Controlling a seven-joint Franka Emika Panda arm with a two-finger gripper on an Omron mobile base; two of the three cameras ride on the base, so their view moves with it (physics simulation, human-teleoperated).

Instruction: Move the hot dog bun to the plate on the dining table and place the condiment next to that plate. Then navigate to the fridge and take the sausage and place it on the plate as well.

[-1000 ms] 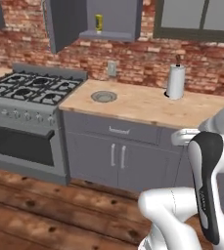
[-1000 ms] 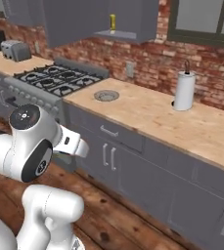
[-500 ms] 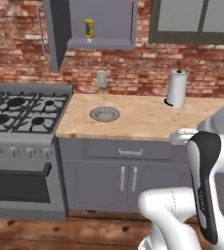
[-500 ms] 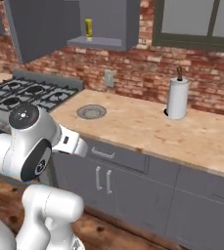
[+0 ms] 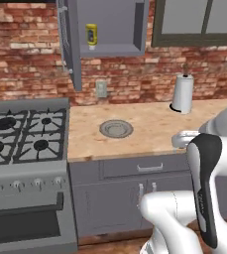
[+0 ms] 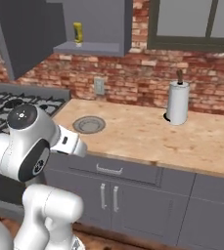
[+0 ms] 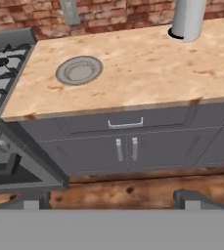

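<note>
Small yellow squeeze-bottle condiment (image 5: pixel 91 34) upright on the shelf of the open grey wall cabinet (image 5: pixel 116 26), above the pale wood counter (image 5: pixel 149 130). Small ringed grey dish (image 5: pixel 116 128) on the counter beside the gas stove (image 5: pixel 21 136); white paper-towel roll (image 5: pixel 183 94) near the brick wall. Pincer (image 7: pixel 111 199) released, jaws wide, holding nothing.

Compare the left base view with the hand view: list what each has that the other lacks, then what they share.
Left base view alone: the condiment standing on the shelf of the open wall cabinet, the window above the brick wall, and the full paper towel roll with its holder top.

Hand view alone: the gripper, its two tips set wide apart, open and holding nothing, over the wood floor.

Both: the small grey dish on the wood counter, the paper towel roll, the wall outlet, the stove and the drawer handle.
</note>
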